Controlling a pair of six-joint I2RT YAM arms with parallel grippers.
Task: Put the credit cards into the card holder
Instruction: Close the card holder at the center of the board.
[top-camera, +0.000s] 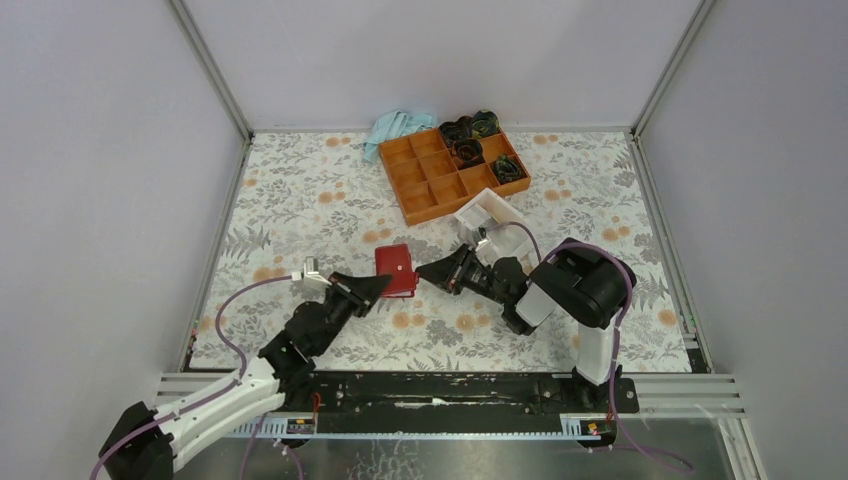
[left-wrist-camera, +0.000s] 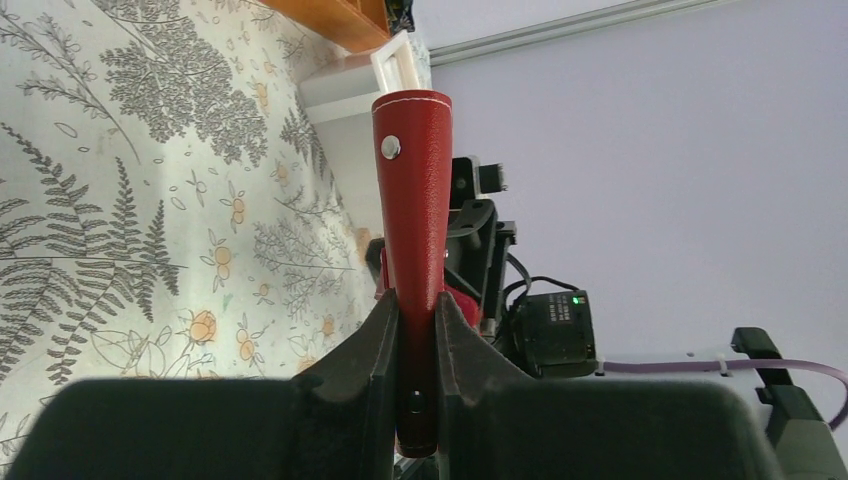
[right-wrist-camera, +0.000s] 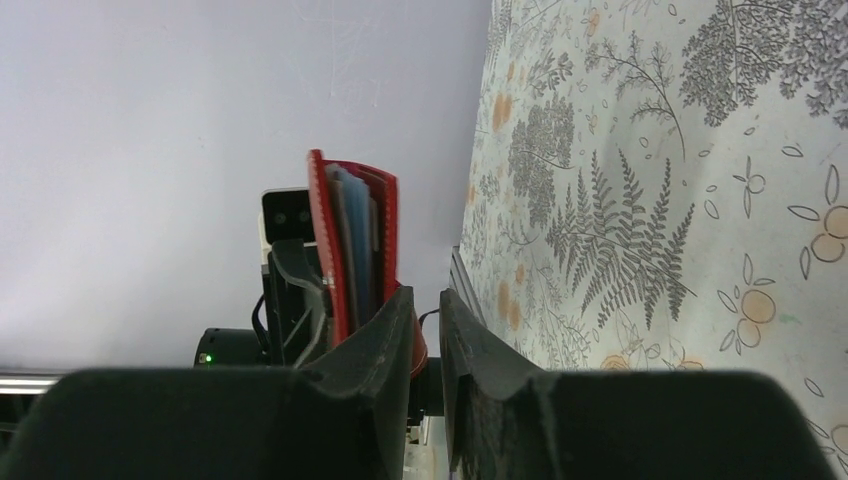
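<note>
The dark-red card holder (top-camera: 396, 268) is held off the flowered table between the two arms. My left gripper (top-camera: 378, 285) is shut on its lower edge; in the left wrist view the holder (left-wrist-camera: 412, 180) rises edge-on from between the jaws (left-wrist-camera: 418, 300), its snap stud showing. My right gripper (top-camera: 422, 272) is at the holder's right side. In the right wrist view its jaws (right-wrist-camera: 427, 295) stand narrowly apart with the holder's edge between them. Most of the holder (right-wrist-camera: 389, 230) stands just left of the left finger, and bluish credit cards (right-wrist-camera: 350, 240) sit edge-on inside it.
An orange compartment tray (top-camera: 455, 172) stands at the back with dark coiled items (top-camera: 480, 150) in its right cells. A light blue cloth (top-camera: 395, 128) lies behind it. A whitish clear box (top-camera: 490, 212) sits just behind the right gripper. Grey walls enclose the table.
</note>
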